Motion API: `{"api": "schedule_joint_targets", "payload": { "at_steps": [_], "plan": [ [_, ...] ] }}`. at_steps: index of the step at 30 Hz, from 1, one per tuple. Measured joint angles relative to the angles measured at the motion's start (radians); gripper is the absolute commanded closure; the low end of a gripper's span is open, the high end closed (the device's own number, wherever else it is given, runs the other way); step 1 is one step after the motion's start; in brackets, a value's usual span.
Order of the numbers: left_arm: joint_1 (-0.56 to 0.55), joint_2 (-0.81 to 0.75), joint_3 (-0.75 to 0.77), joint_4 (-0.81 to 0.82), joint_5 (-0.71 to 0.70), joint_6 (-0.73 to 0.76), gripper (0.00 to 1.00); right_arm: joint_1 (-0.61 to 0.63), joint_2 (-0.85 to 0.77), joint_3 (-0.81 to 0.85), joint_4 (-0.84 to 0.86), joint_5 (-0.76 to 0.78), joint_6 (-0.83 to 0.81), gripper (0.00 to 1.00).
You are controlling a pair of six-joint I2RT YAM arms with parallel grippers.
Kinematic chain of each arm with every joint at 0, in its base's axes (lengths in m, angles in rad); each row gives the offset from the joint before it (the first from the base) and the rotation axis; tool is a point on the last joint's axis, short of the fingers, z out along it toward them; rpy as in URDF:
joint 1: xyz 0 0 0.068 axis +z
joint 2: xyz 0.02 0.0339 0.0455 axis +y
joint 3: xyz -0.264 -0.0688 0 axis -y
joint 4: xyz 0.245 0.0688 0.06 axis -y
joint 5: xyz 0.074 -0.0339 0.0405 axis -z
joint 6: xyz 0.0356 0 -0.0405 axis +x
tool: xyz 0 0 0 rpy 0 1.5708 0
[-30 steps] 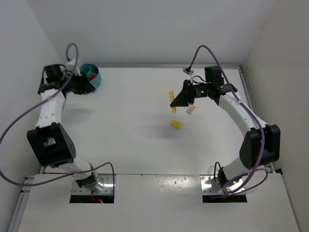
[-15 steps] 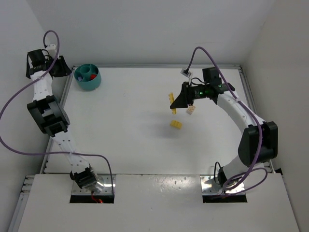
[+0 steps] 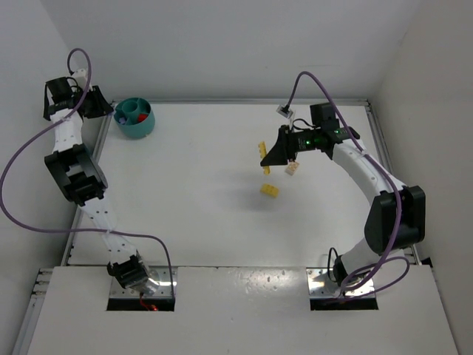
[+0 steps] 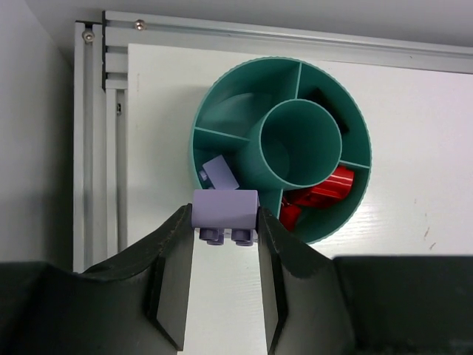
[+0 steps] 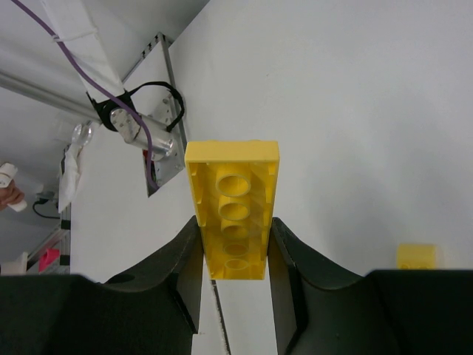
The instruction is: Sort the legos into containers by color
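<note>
- Left arm has swung down and to the left by the teal bowl (image 3: 137, 132) since a second ago. Its left fingers (image 4: 174, 281) now sit high by the far left corner of the counter (image 3: 192, 192). The right arm has hardly budged.
- Those left fingers are closed narrow on a purple brick (image 4: 225, 209), smooth side toward the camera, seen just over the bowl's near rim.
- Down in the bowl, a second purple brick (image 4: 219, 173) lies in the left compartment. The red bricks (image 4: 323, 191) are in the next compartment to the right. Something dark sits in a far compartment, too shadowed to name.
- Over mid-counter, the right fingers (image 5: 182, 288) pinch a long yellow plate (image 5: 233, 211) by its sides. Its hollow underside faces the camera and it is lifted off the surface.
- One small yellow brick (image 3: 270, 190) lies on the counter near that plate, well apart from the bowl.
</note>
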Motion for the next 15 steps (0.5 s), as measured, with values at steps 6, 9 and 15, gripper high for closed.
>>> {"api": "schedule_joint_targets", "payload": {
  "at_steps": [6,9,15],
  "plan": [
    [-0.021,0.002,0.0,0.0,-0.003,0.0,0.62,0.0,0.001,0.0,0.0,0.002,0.0,1.0],
    [-0.033,0.003,0.0,0.001,-0.005,0.0,0.62,0.0,0.002,0.0,0.0,0.004,0.0,1.0],
    [-0.057,0.036,0.0,0.011,-0.018,-0.001,0.55,0.0,0.002,0.0,0.0,0.007,0.0,1.0]
  ]
}}
